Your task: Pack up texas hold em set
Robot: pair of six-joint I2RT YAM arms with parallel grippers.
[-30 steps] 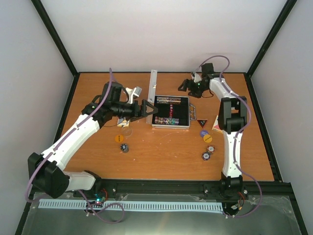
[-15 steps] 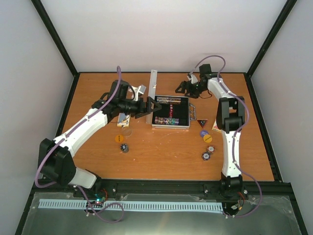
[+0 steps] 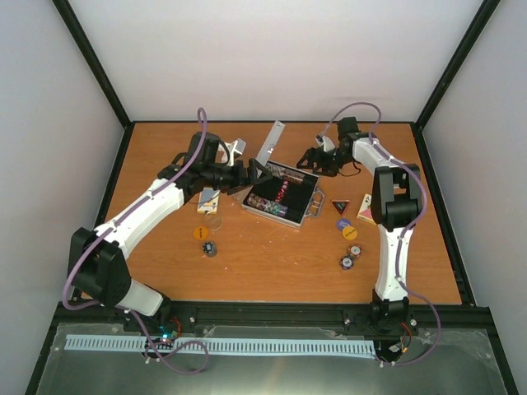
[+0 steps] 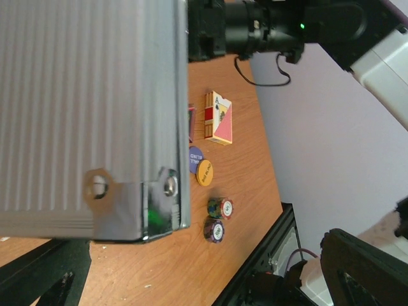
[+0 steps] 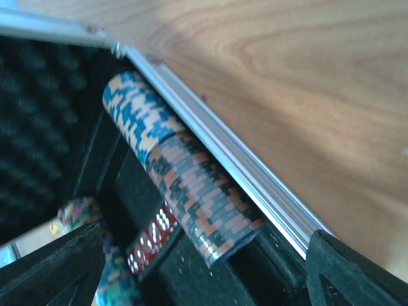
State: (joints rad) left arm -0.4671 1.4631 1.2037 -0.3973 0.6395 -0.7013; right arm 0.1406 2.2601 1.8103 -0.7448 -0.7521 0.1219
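I saw the small square silver aluminium case (image 4: 83, 95) sitting askew in the middle of the orange wooden tabletop (image 3: 272, 267), nearer its far edge, with rows of multicoloured poker chips (image 5: 191, 191) inside it. Left of the case lay a pale card box (image 3: 207, 200), and an orange round disc (image 3: 200, 234) nearer the front edge. Right of the case lay a dark triangular token (image 3: 339, 204) and a red-and-cream card box (image 4: 217, 118). In front of those, a purple round disc (image 4: 194, 156) touched a second orange disc (image 4: 204, 172), with two short chip stacks (image 4: 220, 207) nearest the front edge.

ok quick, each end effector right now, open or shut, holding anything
left end effector: open, close against the silver case, gripping nothing
right end effector: open, over the chips in the case, holding nothing
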